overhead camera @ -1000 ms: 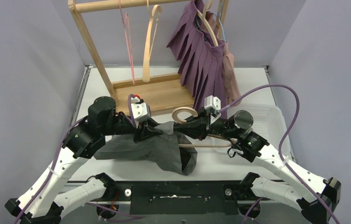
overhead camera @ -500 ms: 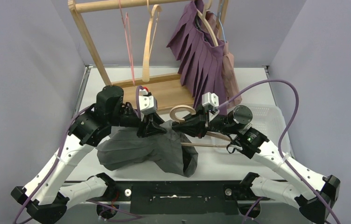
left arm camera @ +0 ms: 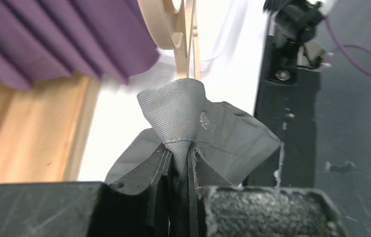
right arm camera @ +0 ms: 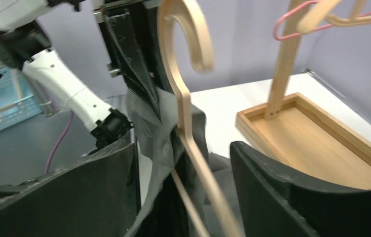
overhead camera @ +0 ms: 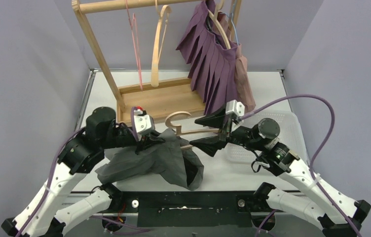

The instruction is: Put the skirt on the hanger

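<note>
Our left tool (left arm camera: 179, 153) is clenched on a fold of the grey skirt (overhead camera: 161, 158). In the left wrist view the cloth rises from between the closed jaws into a bunched peak. Our right tool (overhead camera: 205, 133) stands released, its fingers (right arm camera: 292, 197) spread wide to either side of the wooden hanger (right arm camera: 176, 84) without pressing on it. One arm of the hanger runs between them, and its lower part goes down into the grey cloth.

The skirt hangs crumpled above the worktop (overhead camera: 252, 79) at lower centre of the top view, partly under our left arm, with the hanger's hook sticking out at its upper edge.

A second ago the right tool was closed on the hanger close to the hook. Now it has let go and drawn back toward the right of the frame. The hook has shifted left, nearer the left tool, and the left arm has pulled back toward the lower left, dragging the skirt a little with it.

Just behind the hook sits the base tray of the wooden rack (overhead camera: 161, 98). On its rail hang a pink wire hanger (overhead camera: 136, 44), a bare wooden hanger (overhead camera: 158, 54) and a purple pleated skirt (overhead camera: 215, 69), whose hem hangs just above the right tool. A white basket (overhead camera: 284, 121) sits on the right, partly covered by our right arm.
</note>
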Tool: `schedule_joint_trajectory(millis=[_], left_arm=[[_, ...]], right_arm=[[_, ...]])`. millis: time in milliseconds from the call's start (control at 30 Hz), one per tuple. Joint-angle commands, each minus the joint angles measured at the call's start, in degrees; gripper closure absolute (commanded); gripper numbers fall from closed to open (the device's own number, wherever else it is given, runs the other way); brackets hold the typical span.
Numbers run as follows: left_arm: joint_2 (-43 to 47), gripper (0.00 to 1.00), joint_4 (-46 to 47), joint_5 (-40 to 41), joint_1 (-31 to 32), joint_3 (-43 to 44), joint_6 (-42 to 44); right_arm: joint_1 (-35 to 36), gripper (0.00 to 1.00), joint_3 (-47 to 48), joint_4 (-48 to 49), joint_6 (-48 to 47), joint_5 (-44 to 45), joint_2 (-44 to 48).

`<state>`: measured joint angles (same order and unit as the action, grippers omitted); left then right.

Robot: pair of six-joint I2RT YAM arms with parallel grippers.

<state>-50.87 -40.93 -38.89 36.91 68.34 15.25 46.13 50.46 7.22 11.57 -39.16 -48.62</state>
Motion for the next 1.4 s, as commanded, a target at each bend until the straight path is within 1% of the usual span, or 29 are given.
schedule_joint_trajectory(millis=[0,133,267,333,467,533,633,733,800,833,867,900,933,967,1000,1033,1100,1167,1267,1367], left_arm=[[9.56,1.00,10.05,15.97,-0.32,-2.41,-2.90],[13.89,1.00,11.98,20.45,-0.27,-3.37,-4.61],[15.16,1.00,13.07,23.00,-0.27,-3.32,-5.59],[15.20,1.00,13.35,23.98,-0.31,-3.10,-5.60],[15.24,1.00,13.59,25.00,-0.31,-2.92,-5.57],[15.30,1.00,13.51,25.25,-0.26,-2.84,-5.43],[15.54,1.00,13.38,25.20,-0.26,-2.99,-5.24],[15.93,1.00,13.17,24.94,-0.22,-3.08,-5.28],[16.17,1.00,13.11,25.00,-0.33,-3.12,-5.33],[16.34,1.00,13.03,25.01,-0.29,-3.12,-5.32],[16.53,1.00,12.87,25.01,-0.26,-3.14,-5.31],[16.77,1.00,12.70,25.15,-0.29,-3.06,-5.31],[16.97,1.00,12.34,25.18,-0.28,-2.99,-5.17],[17.21,1.00,11.77,25.18,-0.26,-2.83,-5.10],[17.43,1.00,10.95,25.12,-0.29,-2.63,-4.91],[17.73,1.00,9.87,24.74,-0.30,-2.41,-4.79],[18.31,1.00,6.73,23.18,-0.25,-1.88,-4.62],[19.07,1.00,3.13,20.97,-0.21,-1.43,-5.21],[20.88,1.00,0.19,16.35,-0.23,-2.07,-6.68],[21.11,1.00,-2.84,14.13,-0.14,-2.26,-7.48]], right_arm=[[0.03,0.24,0.84,-7.93,-1.30,13.21,6.36],[0.01,0.22,-1.80,-10.80,2.72,22.43,9.96],[0.01,0.22,-5.09,-12.91,10.42,27.22,9.42],[-0.03,0.23,-7.33,-14.33,17.16,29.34,7.84],[0.37,0.27,-11.52,-13.89,25.43,29.47,3.11],[1.67,0.28,-13.04,-11.87,28.03,31.07,0.64],[3.80,0.25,-14.23,-10.90,30.47,36.99,-2.41],[3.94,0.27,-14.58,-8.39,31.77,38.60,-6.73],[4.10,0.32,-13.66,-6.89,32.28,38.44,-9.64],[4.19,0.35,-13.26,-6.07,32.58,38.11,-10.95],[4.23,0.43,-13.09,-5.27,32.94,38.03,-11.94],[4.20,0.54,-13.10,-4.80,33.63,38.40,-12.76],[4.15,0.69,-13.07,-4.81,34.64,39.33,-13.14],[3.97,0.81,-13.10,-5.27,35.53,41.32,-13.25],[3.86,0.90,-12.94,-6.23,36.38,43.46,-13.09],[3.68,0.94,-12.70,-7.61,37.08,45.65,-12.65],[3.15,1.00,-11.95,-10.74,37.97,50.55,-10.18],[2.41,1.00,-10.86,-13.27,37.96,54.40,-7.60],[0.60,1.00,-7.87,-18.75,38.76,58.54,-4.41],[-0.61,1.00,-4.09,-23.83,40.25,61.94,-2.53]])
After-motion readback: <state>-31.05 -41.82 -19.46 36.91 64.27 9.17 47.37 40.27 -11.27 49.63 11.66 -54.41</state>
